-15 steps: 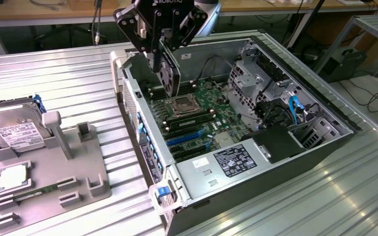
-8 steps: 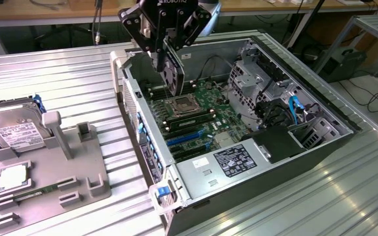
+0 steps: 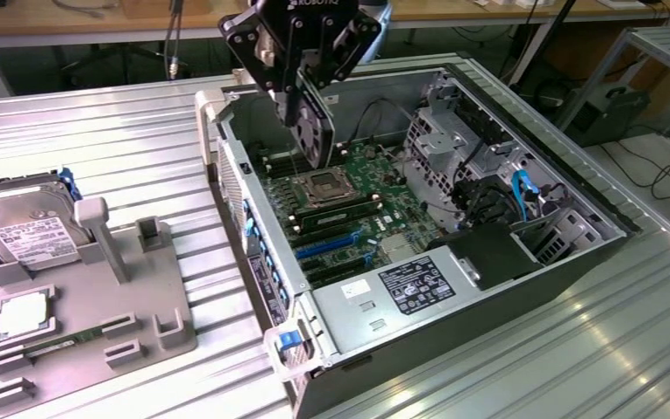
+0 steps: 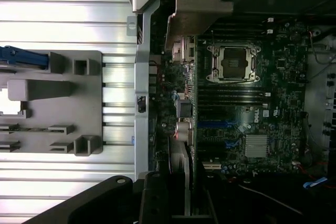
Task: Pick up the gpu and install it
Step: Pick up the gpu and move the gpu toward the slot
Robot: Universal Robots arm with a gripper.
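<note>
Grips the gpu [image 3: 315, 131] upright in the jaws.
Hangs above the open computer case [image 3: 452, 336], well apart from the hard drive [image 3: 15, 231] at the exterior view's left.

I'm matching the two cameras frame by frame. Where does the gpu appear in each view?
Exterior view: the gpu is at top centre of the picture, held in the gripper.
Wrist view: the gpu is seen edge-on, beside the CPU socket.
Shared landmark: the CPU socket.
</note>
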